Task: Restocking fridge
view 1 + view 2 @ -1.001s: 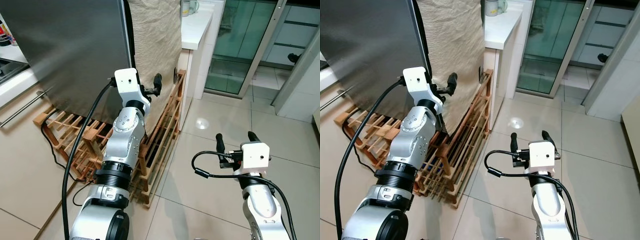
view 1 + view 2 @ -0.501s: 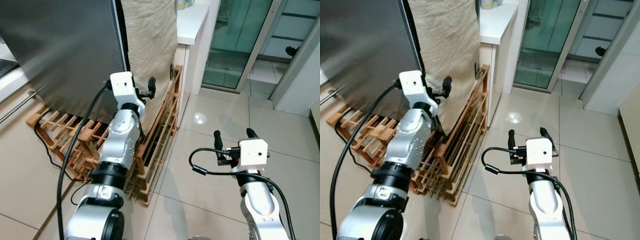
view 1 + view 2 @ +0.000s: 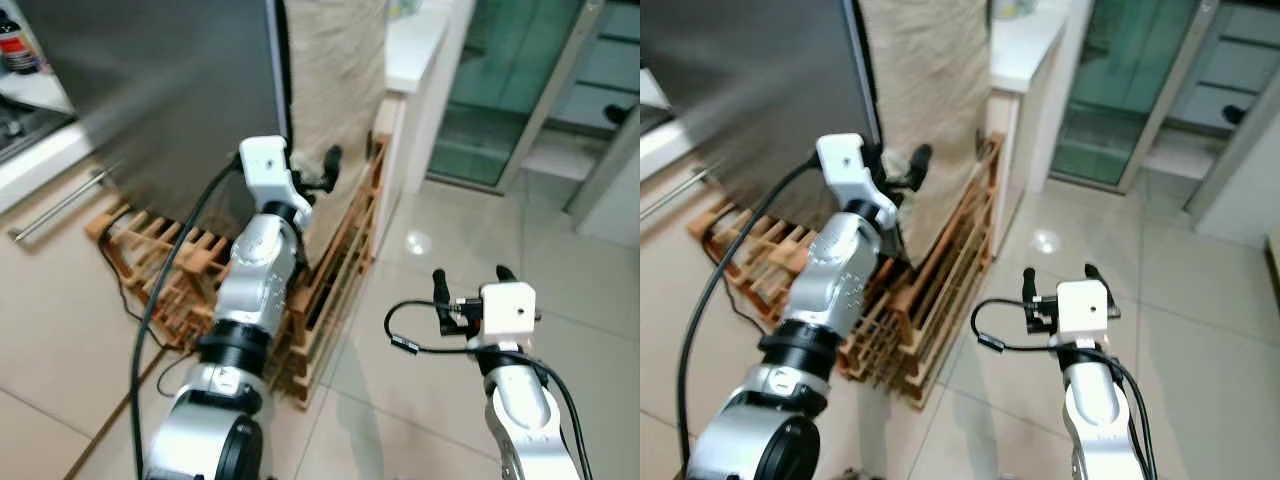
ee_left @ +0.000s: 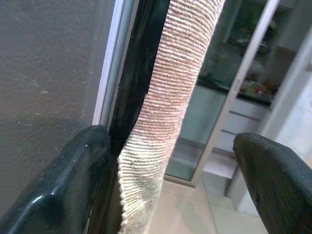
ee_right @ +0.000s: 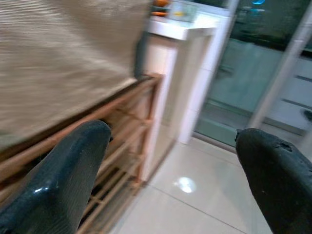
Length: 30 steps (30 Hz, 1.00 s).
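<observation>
Two pincers are up in front of me. My left pincer is raised at the edge of the fridge door, its fingers spread wide; through the left wrist camera I see one finger close against the dark grey side of the fridge, the other finger well out to the far side, and between them the black door seal and the hanging edge of a beige ribbed cloth that drapes down the front of the fridge door. Neither finger is gripping anything. I cannot tell whether the near finger actually touches the door.

My right pincer hovers low over the pale tiled floor, well apart from the fridge, with its fingers also spread and nothing between them. Ahead of it, through the right wrist camera, lie a wooden slatted rack under the fridge, the cloth above that, and a white table beyond, with blurred items on top I cannot make out.

Below the left pincer the rack spreads across the floor at the fridge's foot. Past both pincers stands a glass sliding door with a green tint. The head views are slightly blurred.
</observation>
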Motion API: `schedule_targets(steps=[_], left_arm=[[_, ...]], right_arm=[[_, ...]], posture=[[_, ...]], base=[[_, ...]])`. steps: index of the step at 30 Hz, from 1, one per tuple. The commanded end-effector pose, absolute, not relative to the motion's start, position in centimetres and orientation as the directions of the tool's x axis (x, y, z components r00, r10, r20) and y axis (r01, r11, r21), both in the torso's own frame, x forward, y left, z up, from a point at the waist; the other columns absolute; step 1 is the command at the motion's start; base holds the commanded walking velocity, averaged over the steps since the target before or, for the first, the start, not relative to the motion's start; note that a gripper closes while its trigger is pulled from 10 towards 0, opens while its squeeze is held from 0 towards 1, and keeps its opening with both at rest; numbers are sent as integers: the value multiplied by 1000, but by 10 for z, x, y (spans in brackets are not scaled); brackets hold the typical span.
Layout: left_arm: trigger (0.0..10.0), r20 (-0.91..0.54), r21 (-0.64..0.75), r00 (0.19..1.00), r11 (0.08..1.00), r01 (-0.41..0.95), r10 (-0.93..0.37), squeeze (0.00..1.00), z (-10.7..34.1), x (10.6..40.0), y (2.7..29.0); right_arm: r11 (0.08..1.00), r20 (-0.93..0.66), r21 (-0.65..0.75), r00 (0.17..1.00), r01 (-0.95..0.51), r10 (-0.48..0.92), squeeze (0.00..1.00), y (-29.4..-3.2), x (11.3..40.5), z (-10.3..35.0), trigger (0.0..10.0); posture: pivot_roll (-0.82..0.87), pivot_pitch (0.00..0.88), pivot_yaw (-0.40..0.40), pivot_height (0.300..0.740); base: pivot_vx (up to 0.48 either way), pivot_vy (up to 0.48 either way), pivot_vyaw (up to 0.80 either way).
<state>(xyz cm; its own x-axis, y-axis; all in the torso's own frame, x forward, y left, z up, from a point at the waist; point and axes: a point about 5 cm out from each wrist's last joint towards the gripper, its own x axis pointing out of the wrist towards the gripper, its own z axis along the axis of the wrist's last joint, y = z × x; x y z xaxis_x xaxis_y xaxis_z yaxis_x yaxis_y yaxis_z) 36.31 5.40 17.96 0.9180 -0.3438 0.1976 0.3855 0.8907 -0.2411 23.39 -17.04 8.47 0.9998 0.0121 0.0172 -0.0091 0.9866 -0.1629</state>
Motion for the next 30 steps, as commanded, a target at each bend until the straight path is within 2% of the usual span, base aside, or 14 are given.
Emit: schedule_targets(steps=[1,4,5,9,10,11,16,18,21,22,24,25,28,30], left_arm=[[10000,195,-234,831,798,555,-520,0,186,353,4],[10000,250,-262,731,682,683,-636,0,195,342,-20],[10000,319,-290,653,585,758,-687,0,206,333,-29],[10000,428,-312,515,414,855,-742,0,220,320,-33],[10000,428,-312,515,414,855,-742,0,220,320,-33],[10000,457,-305,452,343,889,-766,0,222,316,-33],[10000,467,-294,395,283,913,-791,0,222,312,-33],[10000,432,-288,422,322,902,-797,0,216,314,-28],[10000,326,-260,589,529,808,-739,0,199,331,9],[10000,326,-260,589,529,808,-739,0,199,331,9],[10000,270,-214,697,664,717,-665,0,182,335,64],[10000,270,-214,697,664,717,-665,0,182,335,64],[10000,236,-192,815,797,573,-529,0,170,329,136],[10000,222,-165,862,854,494,-456,0,166,321,169]], right_arm=[[988,29,-154,1000,-8,12,4,-172,235,85,10000],[988,26,-156,1000,-2,6,4,-175,235,82,10000],[988,26,-157,1000,3,1,4,-176,234,82,10000],[988,30,-154,1000,12,-7,4,-176,233,81,10000],[988,30,-154,1000,12,-7,4,-176,233,81,10000],[989,30,-150,1000,13,-9,4,-176,232,79,10000],[989,28,-147,1000,11,-7,4,-176,231,78,10000],[990,30,-144,1000,11,-6,4,-176,231,77,10000],[991,33,-133,999,14,-10,4,-173,232,76,10000],[991,33,-133,999,14,-10,4,-173,232,76,10000],[992,33,-126,999,21,-17,4,-172,232,76,10000],[992,33,-126,999,21,-17,4,-172,232,76,10000],[992,32,-123,999,17,-13,8,-172,233,75,10000],[993,31,-119,1000,10,-7,4,-172,237,75,10000]], posture=[[-224,0,42,740],[-235,0,51,740],[-241,0,54,740],[-241,0,56,740],[-241,0,56,740],[-237,0,54,740],[-235,0,53,740],[-226,0,53,740],[-221,0,60,740],[-221,0,60,740],[-208,0,62,740],[-208,0,62,740],[-165,0,52,740],[-142,0,46,740]], base=[[0,0,0],[0,0,0],[0,0,0],[0,0,0],[0,0,0],[0,0,0],[0,0,0],[0,0,0],[0,0,0],[0,0,0],[0,0,0],[0,0,0],[0,0,0],[0,0,0]])
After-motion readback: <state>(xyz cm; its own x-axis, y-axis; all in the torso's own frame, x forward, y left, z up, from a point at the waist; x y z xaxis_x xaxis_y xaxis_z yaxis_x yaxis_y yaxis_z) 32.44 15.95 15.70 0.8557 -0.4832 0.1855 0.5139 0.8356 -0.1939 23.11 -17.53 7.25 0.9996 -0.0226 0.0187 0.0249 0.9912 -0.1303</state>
